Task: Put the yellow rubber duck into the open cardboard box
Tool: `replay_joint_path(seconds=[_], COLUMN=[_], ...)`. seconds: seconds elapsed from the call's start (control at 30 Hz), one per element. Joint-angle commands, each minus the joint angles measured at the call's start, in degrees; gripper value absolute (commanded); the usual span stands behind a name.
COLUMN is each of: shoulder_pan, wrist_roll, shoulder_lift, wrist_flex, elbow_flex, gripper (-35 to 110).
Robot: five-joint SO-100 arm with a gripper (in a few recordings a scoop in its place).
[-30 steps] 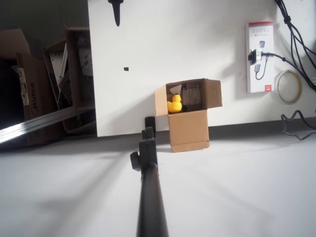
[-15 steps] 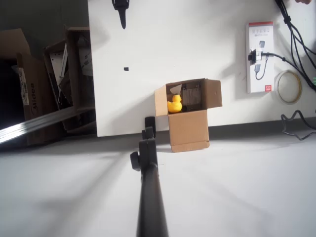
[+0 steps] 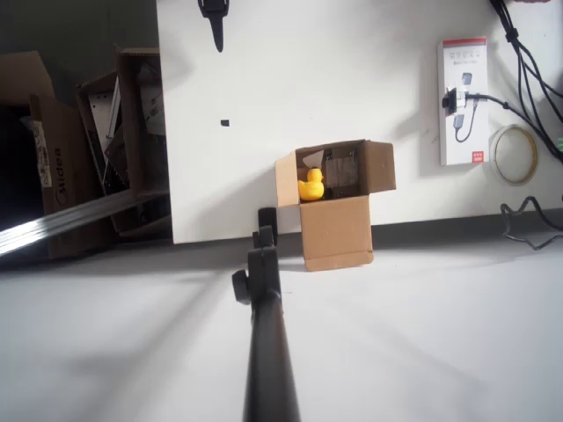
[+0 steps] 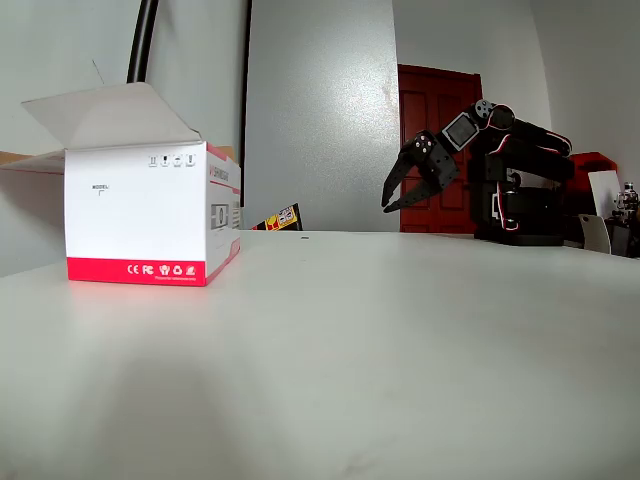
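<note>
A small bright yellow rubber duck (image 3: 310, 185) with an orange beak sits inside the open cardboard box (image 3: 335, 231) on the white table (image 3: 352, 79). The black gripper (image 4: 388, 202) hangs above the table, fingers slightly apart and empty.

In the fixed view the black arm (image 4: 510, 190) is sitting folded back on its base, the wrist rising behind the pincer (image 4: 388, 202), whose two fingers are pointing down-left, slightly parted and holding nothing.
</note>
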Motion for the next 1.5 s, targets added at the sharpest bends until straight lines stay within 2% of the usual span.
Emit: replay_joint_path(seconds=[0.0, 1.47], shoulder_pan=[0.7, -0.53], wrist_roll=[0.53, 0.97], shoulder_lift=[0.35, 0.0], wrist_flex=[-0.26, -0.79], elbow_flex=[0.97, 0.97], gripper=[-1, -1])
